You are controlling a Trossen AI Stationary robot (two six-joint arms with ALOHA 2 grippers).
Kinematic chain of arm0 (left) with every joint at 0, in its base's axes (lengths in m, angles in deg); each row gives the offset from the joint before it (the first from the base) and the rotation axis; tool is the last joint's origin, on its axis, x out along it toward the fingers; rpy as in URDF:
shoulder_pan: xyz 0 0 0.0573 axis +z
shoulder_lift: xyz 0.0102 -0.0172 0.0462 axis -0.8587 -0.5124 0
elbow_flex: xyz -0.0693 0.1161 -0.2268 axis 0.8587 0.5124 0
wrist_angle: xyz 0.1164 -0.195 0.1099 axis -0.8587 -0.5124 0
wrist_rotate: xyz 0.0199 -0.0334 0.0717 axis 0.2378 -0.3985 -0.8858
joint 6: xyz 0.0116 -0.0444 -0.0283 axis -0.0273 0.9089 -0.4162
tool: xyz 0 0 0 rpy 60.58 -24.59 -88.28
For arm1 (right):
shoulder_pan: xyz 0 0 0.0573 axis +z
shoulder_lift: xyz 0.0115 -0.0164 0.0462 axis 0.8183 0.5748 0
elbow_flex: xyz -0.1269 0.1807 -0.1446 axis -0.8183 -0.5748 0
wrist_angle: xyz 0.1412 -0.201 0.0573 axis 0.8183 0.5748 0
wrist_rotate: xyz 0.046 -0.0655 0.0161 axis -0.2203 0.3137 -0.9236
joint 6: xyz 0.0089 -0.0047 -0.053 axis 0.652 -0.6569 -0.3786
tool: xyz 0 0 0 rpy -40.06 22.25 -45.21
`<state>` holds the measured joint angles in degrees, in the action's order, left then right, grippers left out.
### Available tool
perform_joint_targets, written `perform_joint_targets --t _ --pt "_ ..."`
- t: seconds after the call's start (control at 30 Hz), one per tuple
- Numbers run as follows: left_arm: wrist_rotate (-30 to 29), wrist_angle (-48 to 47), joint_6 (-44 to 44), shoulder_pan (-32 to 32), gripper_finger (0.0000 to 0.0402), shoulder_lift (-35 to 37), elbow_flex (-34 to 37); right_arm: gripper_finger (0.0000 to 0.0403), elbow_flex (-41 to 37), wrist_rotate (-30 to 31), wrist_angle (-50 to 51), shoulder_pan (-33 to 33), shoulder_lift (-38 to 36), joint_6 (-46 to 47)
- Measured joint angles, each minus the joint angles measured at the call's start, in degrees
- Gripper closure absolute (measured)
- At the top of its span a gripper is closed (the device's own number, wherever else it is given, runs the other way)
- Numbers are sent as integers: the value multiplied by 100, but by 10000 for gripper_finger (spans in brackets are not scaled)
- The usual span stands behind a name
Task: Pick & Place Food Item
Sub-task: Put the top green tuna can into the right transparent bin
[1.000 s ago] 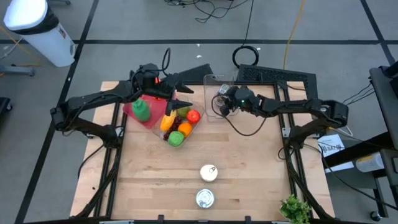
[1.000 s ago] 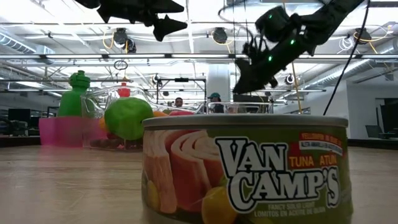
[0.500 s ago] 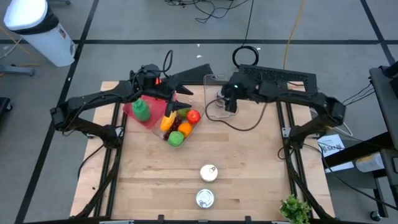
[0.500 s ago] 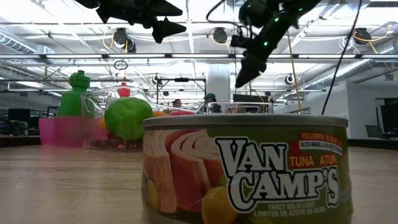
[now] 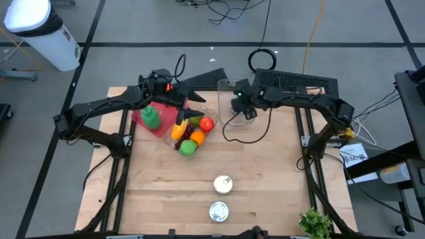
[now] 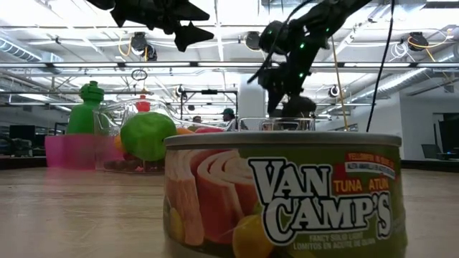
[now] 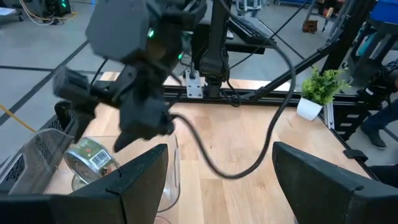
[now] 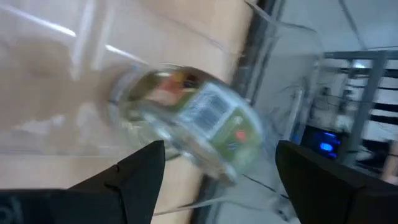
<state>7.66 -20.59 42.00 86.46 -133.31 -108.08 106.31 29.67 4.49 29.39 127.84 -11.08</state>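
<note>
A tuna can [image 7: 90,158] lies tilted inside the clear container [image 5: 226,86] at the table's far middle; the right wrist view shows it blurred [image 8: 193,121]. My right gripper [image 5: 244,111] hangs open just above it, fingers pointing down [image 8: 214,186], apart from the can. My left gripper [image 5: 191,101] hovers open and empty above the clear tray of toy fruit [image 5: 190,135]. Two more cans stand near the front edge: one [image 5: 222,184] and, closest to the low camera, a Van Camp's tuna can [image 6: 283,193].
A pink bin [image 5: 141,117] holding a green bottle [image 5: 151,118] sits left of the fruit tray. A small potted plant [image 5: 315,222] stands at the near right corner. A black cable loops from the right gripper across the wood [image 5: 249,136].
My right gripper has turned at the wrist over the clear container, staying in nearly the same place.
</note>
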Motion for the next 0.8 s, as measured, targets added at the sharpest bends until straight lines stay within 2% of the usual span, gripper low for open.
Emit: perform_joint_targets --t 0.1,0.23,0.4,0.57,0.7,0.8 --pt "-17 19 -20 0 100 0 0 117 5 293 -245 -2 246 -327" --pt "-274 14 -19 0 100 0 0 117 3 354 -416 2 515 -830" --pt "-397 0 -13 0 101 0 0 128 14 485 -314 34 655 -939" --pt "-399 -3 -37 0 100 0 0 191 5 937 -144 192 541 -877" --pt "-402 -4 -132 0 101 0 0 263 1 709 -168 300 378 -643" --pt "-404 -2 -156 0 101 0 0 265 -1 433 -140 371 332 -406"
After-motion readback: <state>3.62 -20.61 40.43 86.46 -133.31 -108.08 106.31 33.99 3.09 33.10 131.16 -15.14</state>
